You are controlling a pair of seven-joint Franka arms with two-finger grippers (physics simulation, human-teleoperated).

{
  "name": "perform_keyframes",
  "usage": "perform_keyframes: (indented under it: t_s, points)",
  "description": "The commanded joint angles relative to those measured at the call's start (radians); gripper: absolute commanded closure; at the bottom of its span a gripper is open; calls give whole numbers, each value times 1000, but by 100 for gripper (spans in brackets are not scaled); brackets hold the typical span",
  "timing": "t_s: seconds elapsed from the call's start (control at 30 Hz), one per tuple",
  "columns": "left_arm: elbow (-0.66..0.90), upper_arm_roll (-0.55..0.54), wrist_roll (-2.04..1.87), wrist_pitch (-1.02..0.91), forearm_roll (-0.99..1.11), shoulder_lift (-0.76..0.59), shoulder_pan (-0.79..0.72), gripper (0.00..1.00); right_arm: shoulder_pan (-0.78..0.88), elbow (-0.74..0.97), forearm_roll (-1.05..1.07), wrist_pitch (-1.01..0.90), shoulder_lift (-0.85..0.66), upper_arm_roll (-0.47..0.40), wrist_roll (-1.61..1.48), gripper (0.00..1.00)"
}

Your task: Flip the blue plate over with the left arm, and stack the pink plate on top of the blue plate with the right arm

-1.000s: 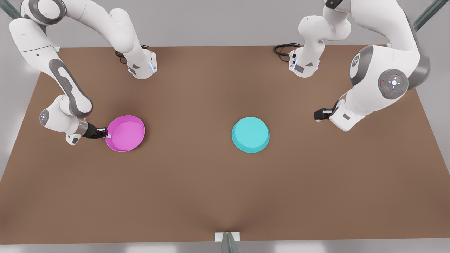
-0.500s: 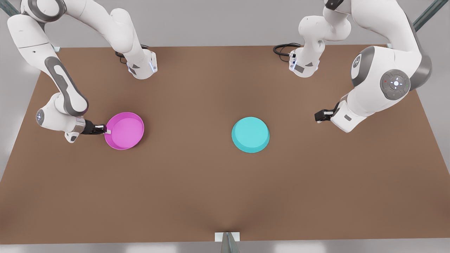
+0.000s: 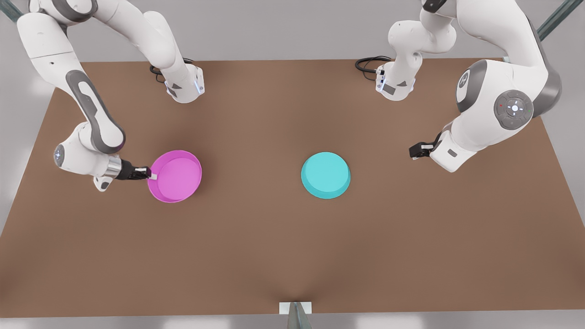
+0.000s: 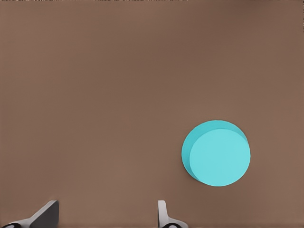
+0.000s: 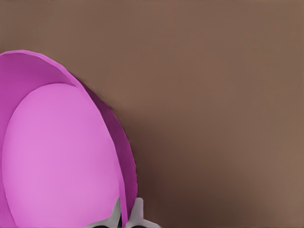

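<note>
Right tool (image 3: 151,174) pinching pink plate (image 3: 176,176) by its rim — plate tilted, toward the front view's left. Left tool (image 3: 414,150) spread, hovering apart from blue plate (image 3: 325,174) — base up on tabletop (image 3: 283,246).

Pink plate (image 3: 176,176) tilted (rim-up); blue plate (image 3: 325,175) upside-down, apart.

The round magenta-pink plastic plate (image 5: 57,152) runs past the right wrist view's edge; only tips of the left gripper's fingers (image 4: 164,216) show.
</note>
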Motion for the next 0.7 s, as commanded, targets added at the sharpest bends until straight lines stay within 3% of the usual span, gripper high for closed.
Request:
perform_keyframes:
  t_s: [0.0, 0.33, 0.5, 0.67]
  points:
    - [0, 0, 0, 0, 1, 0, 0, 0, 6, 0, -2, 2, -6, 0, 8, 79]
    - [0, 2, 0, 0, 1, -1, 0, 0, 285, 20, 257, 25, -88, -31, 83, 79]
    - [0, 2, -1, 0, -1, -1, 0, 0, 639, 52, 455, 39, -154, -242, 90, 79]
    - [0, 2, -1, 1, 1, -1, 2, 0, 1118, 112, 657, 39, -177, -585, 126, 79]
